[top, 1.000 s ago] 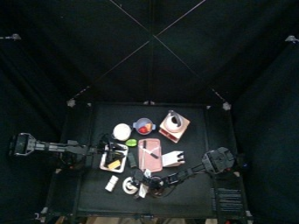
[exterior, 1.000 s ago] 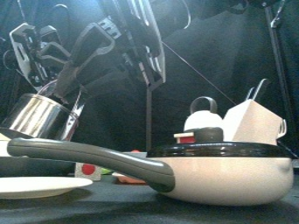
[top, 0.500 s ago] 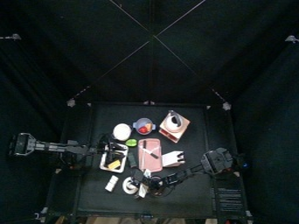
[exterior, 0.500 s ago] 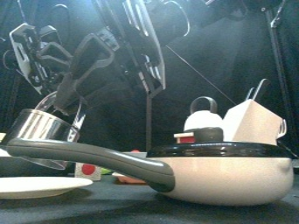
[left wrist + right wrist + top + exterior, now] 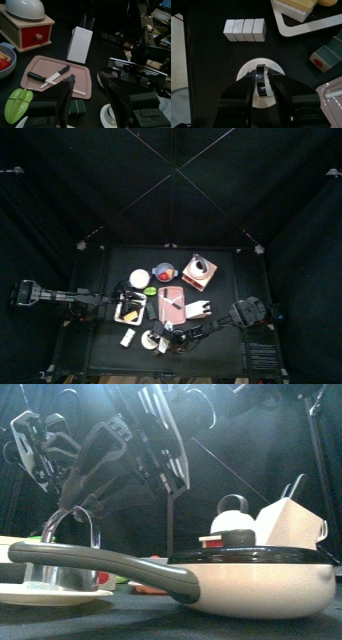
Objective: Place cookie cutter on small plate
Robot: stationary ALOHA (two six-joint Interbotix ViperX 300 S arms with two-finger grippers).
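Observation:
The cookie cutter [image 5: 67, 570] is a shiny metal ring. My right gripper [image 5: 76, 512] is part open around its handle, and the cutter stands upright, with its lower rim down at the small plate [image 5: 30, 596]. In the right wrist view the gripper's fingers stand apart around the cutter's handle over the white plate [image 5: 246, 72]. In the top view this is at the table's front [image 5: 159, 339]. My left gripper [image 5: 92, 100] is open and empty at the table's left [image 5: 102, 304].
A white saucepan [image 5: 254, 584] with a grey handle stands close at the front. A pink tray with a knife [image 5: 57, 75], a white block [image 5: 80, 44], a red grinder [image 5: 30, 27], a green piece [image 5: 17, 102] and white cubes [image 5: 244, 29] lie around.
My right gripper has lowered the cookie cutter from just above the small plate down to it. The left arm has not moved.

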